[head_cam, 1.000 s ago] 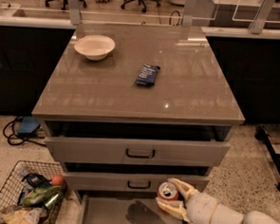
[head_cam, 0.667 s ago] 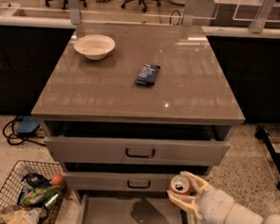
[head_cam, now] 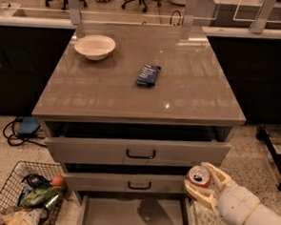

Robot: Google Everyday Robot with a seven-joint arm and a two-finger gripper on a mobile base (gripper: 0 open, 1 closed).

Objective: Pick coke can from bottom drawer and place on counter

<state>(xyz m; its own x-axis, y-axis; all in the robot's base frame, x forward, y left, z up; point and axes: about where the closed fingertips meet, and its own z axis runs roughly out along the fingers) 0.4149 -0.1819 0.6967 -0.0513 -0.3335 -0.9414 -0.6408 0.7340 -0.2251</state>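
Note:
My gripper (head_cam: 204, 184) is at the lower right, in front of the cabinet, shut on the coke can (head_cam: 197, 177), a red can with a silver top and pull tab. It holds the can upright above the right edge of the bottom drawer (head_cam: 134, 214), which is pulled out with a bare grey floor. The can is at the height of the middle drawer, well below the counter (head_cam: 136, 100), a glossy grey-brown top.
On the counter lie a white bowl (head_cam: 95, 46) at the back left and a dark blue snack packet (head_cam: 147, 75) near the middle. Two upper drawers (head_cam: 140, 153) stand slightly open. A wire basket (head_cam: 23, 200) of items sits on the floor at the left.
My gripper has lifted the coke can up and to the right, out of the bottom drawer toward its right side.

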